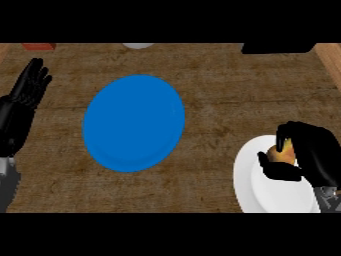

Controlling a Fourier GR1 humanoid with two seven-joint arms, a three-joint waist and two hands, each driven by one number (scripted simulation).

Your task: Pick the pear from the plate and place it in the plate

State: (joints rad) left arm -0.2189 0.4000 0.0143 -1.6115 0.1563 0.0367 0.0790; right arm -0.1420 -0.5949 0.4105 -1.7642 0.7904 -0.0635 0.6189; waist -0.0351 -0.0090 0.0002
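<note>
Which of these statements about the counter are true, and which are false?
1. The right hand is curled round the pear. True.
2. The pear lies on the blue plate. False: it is in the right hand, at the white plate.
3. The left hand is open, fingers up, near the view's left edge. True.
4. The left hand touches the blue plate. False: they are apart.
</note>
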